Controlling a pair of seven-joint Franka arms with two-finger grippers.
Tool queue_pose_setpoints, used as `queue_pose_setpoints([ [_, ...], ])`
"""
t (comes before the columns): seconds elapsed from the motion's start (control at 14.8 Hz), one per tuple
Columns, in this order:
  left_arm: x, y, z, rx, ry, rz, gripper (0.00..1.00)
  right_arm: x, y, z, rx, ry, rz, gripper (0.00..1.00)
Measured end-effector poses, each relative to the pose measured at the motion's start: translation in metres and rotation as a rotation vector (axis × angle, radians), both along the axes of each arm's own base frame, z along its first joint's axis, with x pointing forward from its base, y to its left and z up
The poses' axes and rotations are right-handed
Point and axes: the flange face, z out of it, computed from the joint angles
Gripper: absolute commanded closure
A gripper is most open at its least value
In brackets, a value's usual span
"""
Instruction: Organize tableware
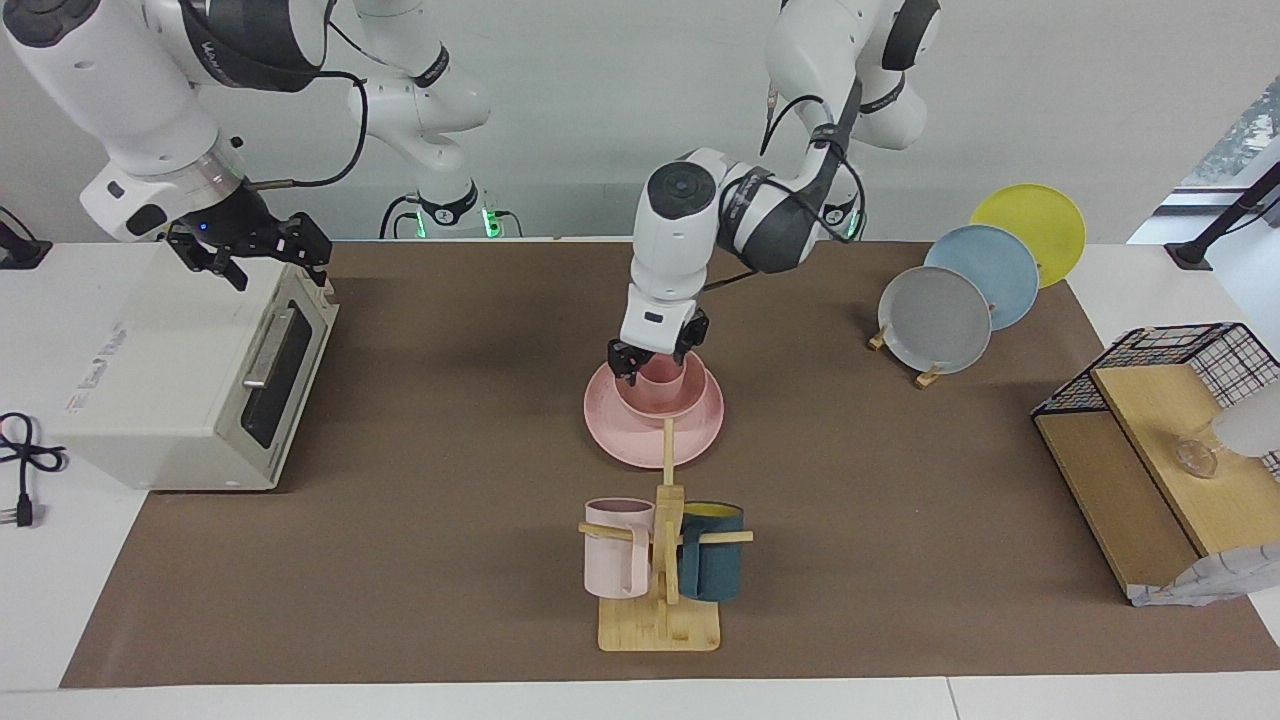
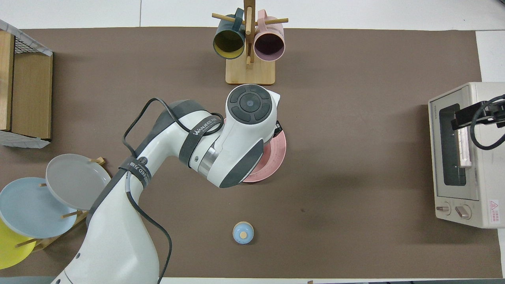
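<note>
Left end effector down at matte pink tapered cup, inside deep pink bowl on flat pink plate; fingers opening. Right end effector waits over white toaster oven, fingers apart.

We are reaching our left arm in from the upper right of the facing view, elbow bent, wrist pointing straight down at the frame's centre. Our left gripper is hanging low there, and its fingers are opening. In the overhead view this wrist is filling the middle. We are keeping our right arm waiting at the upper left, its right gripper spread open.
</note>
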Motion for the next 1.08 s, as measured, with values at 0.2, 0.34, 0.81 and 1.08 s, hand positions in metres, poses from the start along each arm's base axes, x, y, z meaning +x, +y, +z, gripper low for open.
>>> queue_pose_setpoints([
  [0.2, 0.027, 0.117, 0.082, 0.008, -0.016, -0.065, 0.00, 0.000, 0.002, 0.000, 0.000, -0.001, 0.005, 0.00],
  [0.34, 0.034, 0.199, 0.121, 0.014, -0.020, -0.132, 0.00, 0.001, 0.008, 0.000, 0.001, -0.001, 0.015, 0.00],
  [0.81, 0.012, 0.324, 0.140, 0.021, 0.030, -0.309, 0.00, 0.001, 0.011, 0.001, 0.001, -0.001, 0.021, 0.00],
  [1.08, -0.011, 0.323, 0.134, 0.024, 0.019, -0.346, 0.00, -0.001, 0.011, 0.003, 0.002, -0.004, 0.020, 0.00],
])
